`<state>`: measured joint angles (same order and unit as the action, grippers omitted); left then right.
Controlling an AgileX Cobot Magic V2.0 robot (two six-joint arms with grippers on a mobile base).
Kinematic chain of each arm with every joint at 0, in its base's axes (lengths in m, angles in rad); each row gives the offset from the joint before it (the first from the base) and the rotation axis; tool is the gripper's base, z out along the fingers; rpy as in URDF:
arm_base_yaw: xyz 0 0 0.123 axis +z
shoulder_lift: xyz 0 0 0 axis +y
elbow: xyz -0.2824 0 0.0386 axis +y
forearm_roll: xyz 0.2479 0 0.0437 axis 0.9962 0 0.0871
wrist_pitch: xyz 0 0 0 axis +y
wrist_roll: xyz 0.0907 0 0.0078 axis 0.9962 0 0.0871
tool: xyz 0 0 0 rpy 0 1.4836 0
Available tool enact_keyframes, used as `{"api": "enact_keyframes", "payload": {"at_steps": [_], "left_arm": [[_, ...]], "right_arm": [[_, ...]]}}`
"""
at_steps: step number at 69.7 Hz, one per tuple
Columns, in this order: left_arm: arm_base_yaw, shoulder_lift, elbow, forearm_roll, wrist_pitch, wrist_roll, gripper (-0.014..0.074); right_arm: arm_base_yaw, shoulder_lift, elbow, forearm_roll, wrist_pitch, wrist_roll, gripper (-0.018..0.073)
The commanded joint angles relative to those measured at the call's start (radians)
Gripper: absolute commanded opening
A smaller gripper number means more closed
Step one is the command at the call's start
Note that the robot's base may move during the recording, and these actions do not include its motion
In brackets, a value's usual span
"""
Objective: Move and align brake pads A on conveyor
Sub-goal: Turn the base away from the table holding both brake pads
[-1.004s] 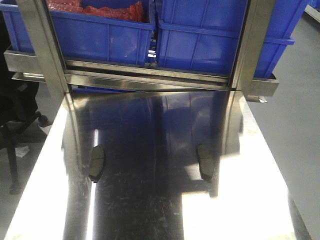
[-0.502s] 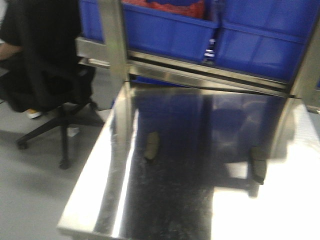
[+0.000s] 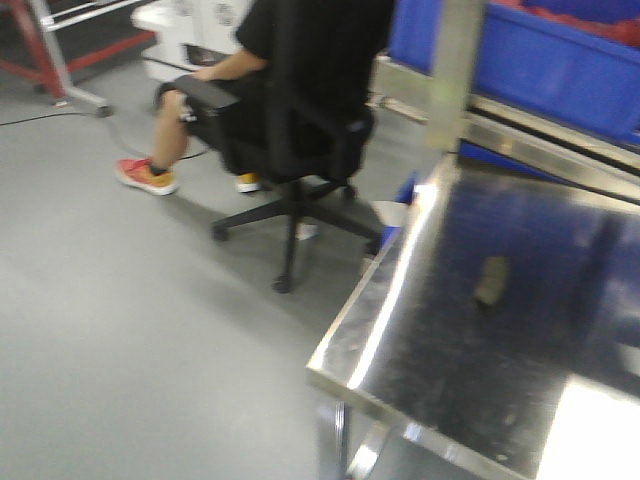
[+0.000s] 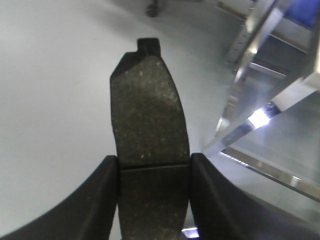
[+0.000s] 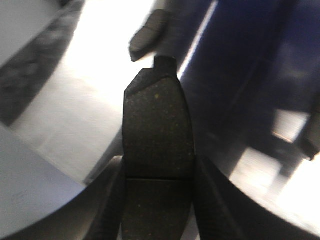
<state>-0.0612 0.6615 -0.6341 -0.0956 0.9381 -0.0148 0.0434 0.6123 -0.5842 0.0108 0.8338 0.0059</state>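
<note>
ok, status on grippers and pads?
Left gripper shut on brake pad, over floor. Right gripper shut on second brake pad, over steel tabletop. Conveyor not in view. Seated person nearby.

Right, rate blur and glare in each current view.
Front-facing view: motion-smeared throughout; the lying pad is a soft blob, and glare blows out a patch of the steel tabletop at lower right. Left wrist view: the left-held pad in the left gripper is crisp, table edge glinting. Right wrist view: the right-held pad in the right gripper is sharp; background blurred, tabletop glaring.
</note>
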Motion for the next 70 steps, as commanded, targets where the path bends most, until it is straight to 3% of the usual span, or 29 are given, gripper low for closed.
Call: {"api": "enact_keyframes", "payload": {"at_steps": [1,70], "left_arm": [[-0.002,-0.001,-0.026,-0.011,-0.065,-0.008,-0.0006],[-0.002,-0.001,-0.026,-0.011,-0.065,-0.008,-0.0006]], "right_arm": [[-0.003,-0.002,-0.029,-0.004,-0.067,-0.006,0.0008],[-0.003,-0.002,-0.029,-0.005,-0.051,-0.006,0.0008]]}}
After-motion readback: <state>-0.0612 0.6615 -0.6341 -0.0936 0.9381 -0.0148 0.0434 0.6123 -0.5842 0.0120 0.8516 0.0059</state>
